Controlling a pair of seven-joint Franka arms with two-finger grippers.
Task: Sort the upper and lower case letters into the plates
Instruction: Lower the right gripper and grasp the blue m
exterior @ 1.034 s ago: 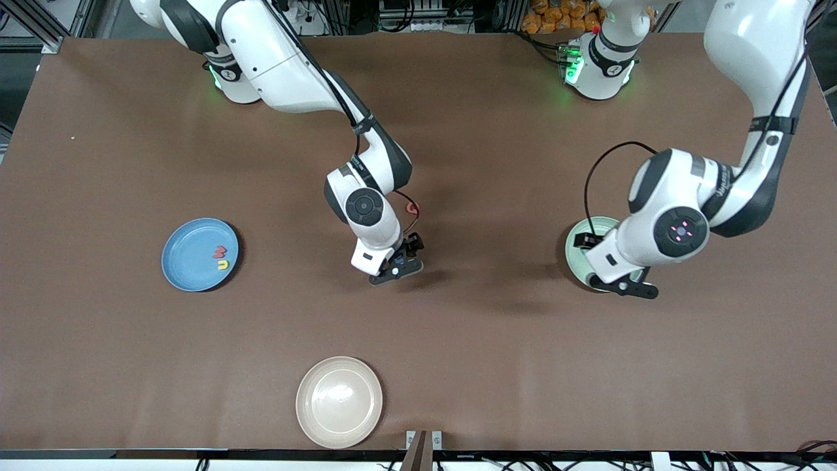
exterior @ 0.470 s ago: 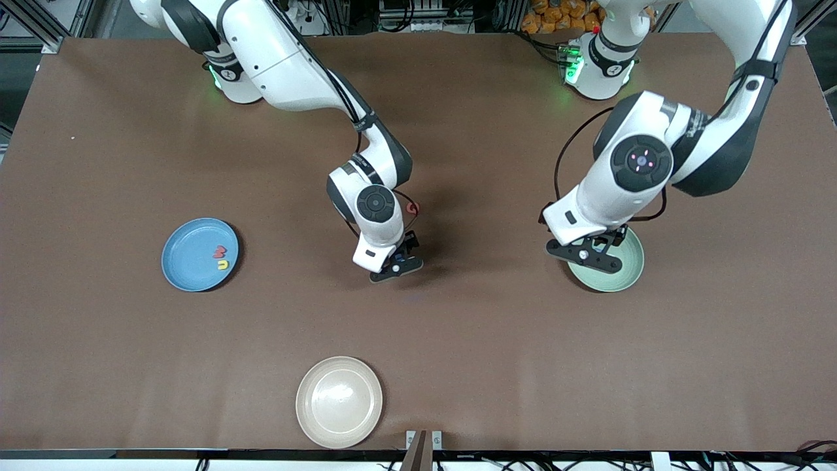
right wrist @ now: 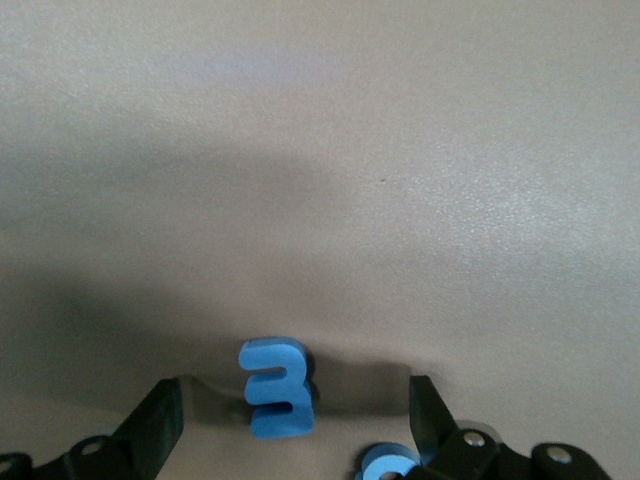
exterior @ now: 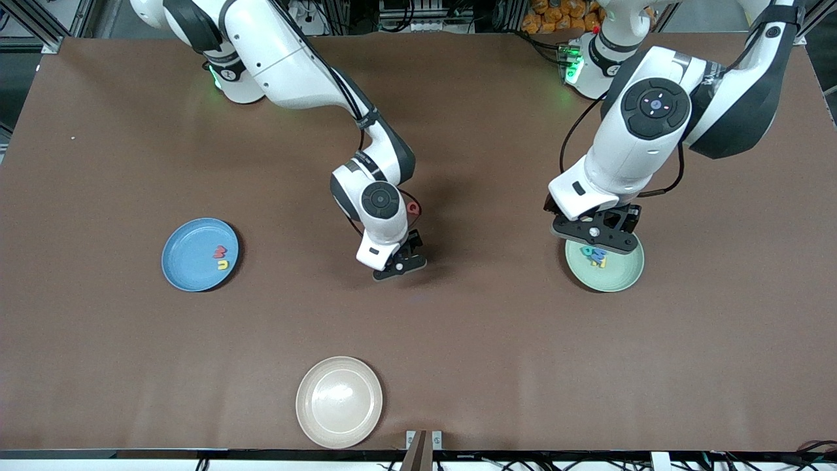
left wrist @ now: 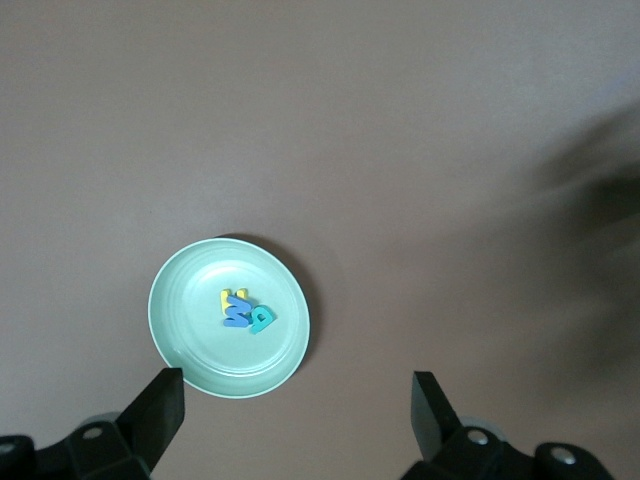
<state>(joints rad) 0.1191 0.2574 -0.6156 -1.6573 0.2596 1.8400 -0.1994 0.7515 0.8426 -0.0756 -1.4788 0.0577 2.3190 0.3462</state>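
My right gripper (exterior: 397, 264) is open and low over the table's middle. In the right wrist view a blue letter (right wrist: 278, 388) stands on the table between its fingers (right wrist: 292, 422), and a second blue letter (right wrist: 386, 464) lies by one finger. A red letter (exterior: 412, 208) lies on the table beside the right wrist. The blue plate (exterior: 189, 255) holds a red letter (exterior: 220, 251) and a yellow letter (exterior: 223, 264). My left gripper (exterior: 596, 243) is open and empty, high over the mint plate (exterior: 620, 271). That plate (left wrist: 190, 350) holds yellow (left wrist: 226, 298), blue (left wrist: 236, 314) and teal (left wrist: 261, 320) letters.
A beige plate (exterior: 339, 401) sits near the table's front edge, nearer to the camera than my right gripper. The brown table (exterior: 497, 353) stretches bare but for the loose letters between the plates.
My left arm has risen and swung toward its base, uncovering the mint plate and its letters. My right gripper has barely shifted.
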